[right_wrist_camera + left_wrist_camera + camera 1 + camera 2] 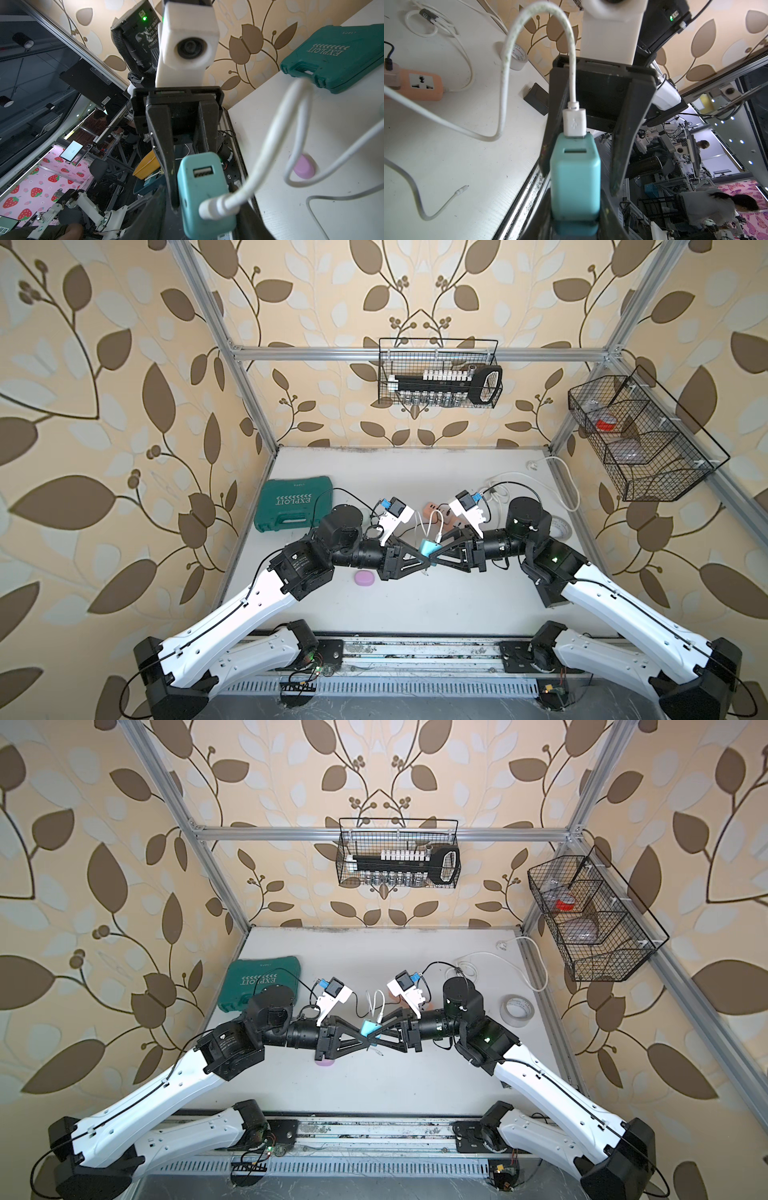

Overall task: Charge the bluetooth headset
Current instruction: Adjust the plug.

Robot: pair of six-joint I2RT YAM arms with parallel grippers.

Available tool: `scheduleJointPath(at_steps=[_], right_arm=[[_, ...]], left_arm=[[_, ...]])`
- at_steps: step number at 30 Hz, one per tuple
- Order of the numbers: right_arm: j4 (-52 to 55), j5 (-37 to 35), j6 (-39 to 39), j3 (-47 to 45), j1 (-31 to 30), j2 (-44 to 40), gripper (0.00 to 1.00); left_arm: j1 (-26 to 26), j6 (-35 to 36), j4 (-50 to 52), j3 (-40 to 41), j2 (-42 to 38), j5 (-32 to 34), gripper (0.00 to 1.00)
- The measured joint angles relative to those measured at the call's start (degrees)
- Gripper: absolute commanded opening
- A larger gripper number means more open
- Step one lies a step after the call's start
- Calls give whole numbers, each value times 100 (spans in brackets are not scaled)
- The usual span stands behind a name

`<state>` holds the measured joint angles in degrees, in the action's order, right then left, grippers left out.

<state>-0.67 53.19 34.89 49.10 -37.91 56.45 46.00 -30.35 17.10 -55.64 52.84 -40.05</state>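
A teal USB charger [428, 549] [370, 1028] hangs above the table's middle, and my left gripper [575, 228] [424, 556] is shut on its rear end. A white cable [506, 62] is plugged into one of its ports by a USB plug [574, 122]. The cable's small free connector [462, 190] lies on the table. My right gripper [199, 228] [436, 551] faces the left one with its jaws around the charger's [203, 187] front, a narrow gap showing beside one finger [620, 155]. The bluetooth headset, a pink oval case [365, 578] [303, 168], lies on the table under the left wrist.
An orange power strip [425, 87] [430, 506] lies behind the grippers with its own white lead coiled at the back. A green tool case [293, 504] sits at the left, a tape roll [516, 1010] at the right. Wire baskets [440, 373] [640, 439] hang on the walls.
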Motion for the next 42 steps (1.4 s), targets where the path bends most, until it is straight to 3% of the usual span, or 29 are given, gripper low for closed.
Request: scheduleJointPath(at_steps=[15, 29, 31, 35, 36, 42], right_arm=[[-94, 4, 26, 63, 0, -26, 54], [-372, 306, 282, 85, 2, -50, 16], [-363, 323, 295, 83, 4, -50, 16], [-98, 345, 68, 173, -2, -46, 16], [26, 350, -33, 227, -4, -46, 15], [789, 304, -592, 619, 66, -13, 14]], left_arm=[[-7, -33, -70, 2, 2, -308, 15], [-37, 7, -201, 61, -50, -601, 18], [-37, 7, -201, 61, -50, -610, 26], [-79, 0, -168, 59, -48, -490, 77], [-122, -4, -146, 59, -48, -417, 84], [-260, 11, 81, 59, -133, -46, 92]])
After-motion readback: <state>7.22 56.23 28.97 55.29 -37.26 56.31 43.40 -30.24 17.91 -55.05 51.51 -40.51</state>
